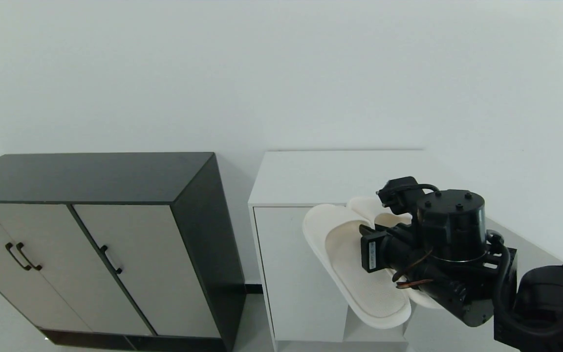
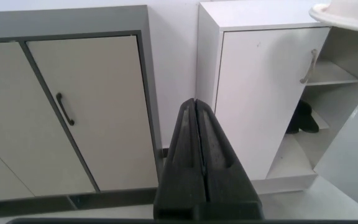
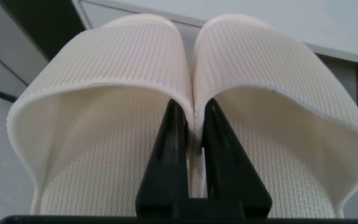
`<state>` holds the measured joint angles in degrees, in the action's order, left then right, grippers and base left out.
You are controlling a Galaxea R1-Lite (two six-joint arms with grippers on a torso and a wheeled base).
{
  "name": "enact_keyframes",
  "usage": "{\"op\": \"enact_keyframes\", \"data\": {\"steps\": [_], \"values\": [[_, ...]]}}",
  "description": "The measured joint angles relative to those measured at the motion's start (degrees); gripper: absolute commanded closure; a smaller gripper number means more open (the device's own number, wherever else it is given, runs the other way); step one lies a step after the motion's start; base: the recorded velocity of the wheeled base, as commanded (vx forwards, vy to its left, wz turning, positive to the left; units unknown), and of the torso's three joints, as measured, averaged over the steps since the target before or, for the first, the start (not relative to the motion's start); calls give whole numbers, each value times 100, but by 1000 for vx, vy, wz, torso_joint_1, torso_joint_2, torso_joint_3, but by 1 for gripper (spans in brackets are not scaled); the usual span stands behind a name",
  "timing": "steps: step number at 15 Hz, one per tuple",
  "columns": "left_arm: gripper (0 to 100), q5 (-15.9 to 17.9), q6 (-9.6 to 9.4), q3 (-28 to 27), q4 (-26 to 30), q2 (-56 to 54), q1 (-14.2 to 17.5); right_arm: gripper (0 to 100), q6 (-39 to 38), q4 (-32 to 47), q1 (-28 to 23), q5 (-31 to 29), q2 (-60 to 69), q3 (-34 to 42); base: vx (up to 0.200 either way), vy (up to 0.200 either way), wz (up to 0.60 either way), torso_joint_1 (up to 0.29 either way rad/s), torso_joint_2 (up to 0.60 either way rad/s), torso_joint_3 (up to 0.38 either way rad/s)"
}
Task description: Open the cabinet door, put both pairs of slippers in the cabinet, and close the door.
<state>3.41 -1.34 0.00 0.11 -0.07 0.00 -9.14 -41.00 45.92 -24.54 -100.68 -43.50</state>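
Our right gripper (image 3: 194,112) is clamped on the pair of slippers (image 3: 104,99). Its two fingers pinch the inner edges where the straps meet. We judge they are pressed together like this so that one grip can carry both side by side. The slippers reach out past the fingertips toward the white cabinet (image 1: 330,176), which stands just beyond them, and they are held up in front of it, ready to go in.

Our left gripper (image 2: 195,107) is closed with nothing between its fingers. It sits well apart from the cabinet ahead of it, and we take it to be out of the way on purpose.

The right wrist view gives us the pinch itself, which the head view hides behind the wrist. The left wrist view gives us what the slippers cover in the head view: the cabinet standing open, its shelves (image 2: 331,71) showing, and something dark (image 2: 303,118) lower down inside.
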Motion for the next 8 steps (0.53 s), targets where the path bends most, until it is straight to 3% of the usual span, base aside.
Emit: {"op": "enact_keyframes", "data": {"steps": [5,8], "values": [[100,-2,1,0,-1,0,0,100,0,-2,2,-1,-1,0,0,0,0,0,0,0],[100,-2,1,0,-1,0,0,100,1,-2,13,2,-4,0,0,-200,0,-1,2,-2]]}}
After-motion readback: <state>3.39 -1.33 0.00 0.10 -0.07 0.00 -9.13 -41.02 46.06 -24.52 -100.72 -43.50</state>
